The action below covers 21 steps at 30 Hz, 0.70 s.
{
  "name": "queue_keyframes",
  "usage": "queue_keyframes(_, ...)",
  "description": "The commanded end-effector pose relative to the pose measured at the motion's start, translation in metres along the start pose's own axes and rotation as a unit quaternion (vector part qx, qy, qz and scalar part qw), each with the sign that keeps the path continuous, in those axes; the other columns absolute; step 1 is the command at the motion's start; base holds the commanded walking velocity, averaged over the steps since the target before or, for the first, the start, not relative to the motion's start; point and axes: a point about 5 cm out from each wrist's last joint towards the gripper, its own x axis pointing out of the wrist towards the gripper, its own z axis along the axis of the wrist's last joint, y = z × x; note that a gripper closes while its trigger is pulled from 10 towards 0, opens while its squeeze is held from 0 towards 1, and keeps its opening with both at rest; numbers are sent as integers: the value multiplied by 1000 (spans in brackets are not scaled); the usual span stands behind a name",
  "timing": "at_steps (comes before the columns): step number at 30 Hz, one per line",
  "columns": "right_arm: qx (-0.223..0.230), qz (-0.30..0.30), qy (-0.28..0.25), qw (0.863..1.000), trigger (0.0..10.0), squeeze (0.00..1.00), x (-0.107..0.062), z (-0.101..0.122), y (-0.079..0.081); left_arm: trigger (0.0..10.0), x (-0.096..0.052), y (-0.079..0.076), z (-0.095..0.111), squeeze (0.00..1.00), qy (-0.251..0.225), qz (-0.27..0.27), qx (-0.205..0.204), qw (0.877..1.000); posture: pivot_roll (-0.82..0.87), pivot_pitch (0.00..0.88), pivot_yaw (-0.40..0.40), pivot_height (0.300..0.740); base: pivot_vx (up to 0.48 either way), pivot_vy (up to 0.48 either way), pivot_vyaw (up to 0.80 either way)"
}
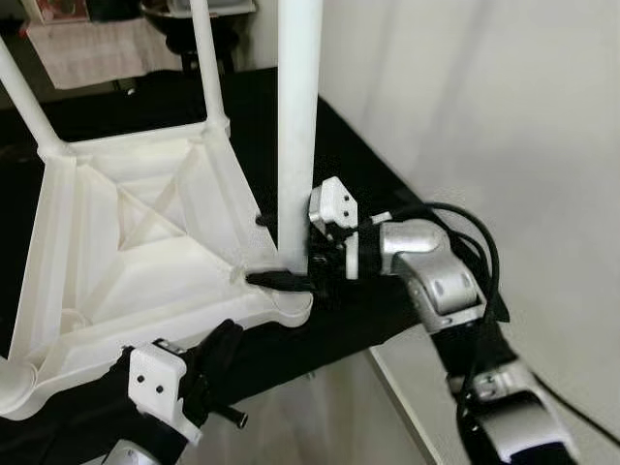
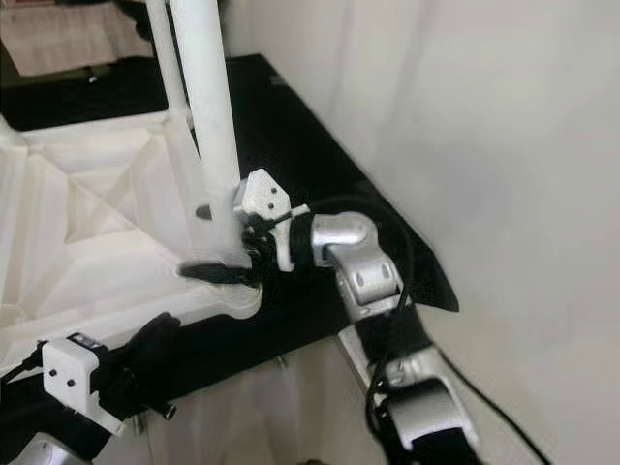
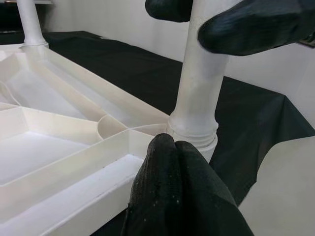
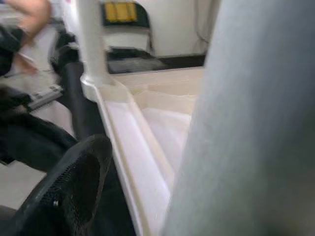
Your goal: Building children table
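At the upper left of the head views a pale cloth point(image 1: 92, 48) lies on the floor beyond the work surface, with a dark round object point(image 1: 184, 15) just to its right; what that object is cannot be told. A black cloth point(image 1: 358, 174) covers the surface and runs from the upper left down to the lower centre, its edge hanging over the pale floor at the right. On it the white plastic table top point(image 1: 145, 262) lies upside down, ribbed underside up, occupying the left and centre of the frame. Two legs already stand in its far corners: one far leg point(image 1: 24, 92) at the upper left, another far leg point(image 1: 208, 58) at top centre. At the lower left the left gripper point(image 1: 218, 354) rests at the table top's near edge, its black fingers point(image 3: 172, 191) pressed together with nothing between them, just below the near corner socket point(image 3: 194, 132). At centre the near leg point(image 1: 295, 126) stands upright in that socket. To its right the right gripper point(image 1: 286, 252) reaches in from the right side, its fingers open around the near leg low down, one finger point(image 1: 281, 279) lying just above the socket and the other behind the leg. The silver right arm point(image 1: 436, 271) and its black cable point(image 1: 475, 232) cross the lower right, partly hiding the cloth's edge.
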Motion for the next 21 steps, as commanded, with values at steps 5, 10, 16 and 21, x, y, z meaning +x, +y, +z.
queue_keyframes(5,-3,73,19,997,4784,0,2,2,-8,10000,-3,-4,1,0,3,-2,1,1000,-57,142,-65,740,0,0,0)
queue_keyframes(10,-2,77,17,997,0,0,1,2,-12,10000,-3,-4,1,0,2,-1,1,1000,-57,142,-65,740,0,0,0)
queue_keyframes(16,10,74,11,997,0,0,-4,-8,-11,10000,-3,-4,0,0,2,-1,0,1000,-74,141,-60,740,0,0,0)
queue_keyframes(21,23,17,6,1000,0,0,-9,-13,-12,10000,-3,-4,0,0,3,-1,-1,1000,-82,142,-63,740,0,0,0)
